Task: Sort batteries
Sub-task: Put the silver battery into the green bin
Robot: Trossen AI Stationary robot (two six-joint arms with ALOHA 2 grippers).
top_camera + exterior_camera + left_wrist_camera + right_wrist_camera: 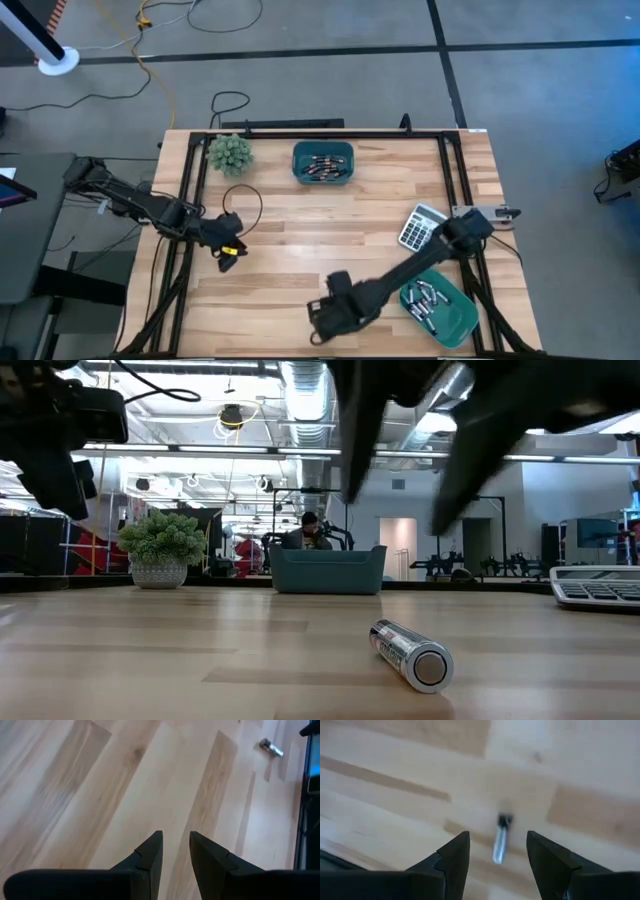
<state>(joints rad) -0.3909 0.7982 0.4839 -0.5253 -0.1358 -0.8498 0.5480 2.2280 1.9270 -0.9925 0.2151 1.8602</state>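
One silvery battery [412, 653] lies on its side on the wooden table near the front edge. It shows between and beyond my right gripper's fingers in the right wrist view [501, 845]. My right gripper [497, 835] hangs open above it, pointing steeply down, and touches nothing [325, 313]. My left gripper [230, 252] stands over the table's left side, open with a narrow gap and nothing between its fingers [175, 836]. The same battery [271, 748] shows far off in the left wrist view.
A teal bin [322, 162] with several batteries stands at the far middle. Another teal bin [445, 308] with batteries is at the near right. A grey-white calculator [422, 227] lies beside the right arm, and a small potted plant [230, 152] stands at the far left.
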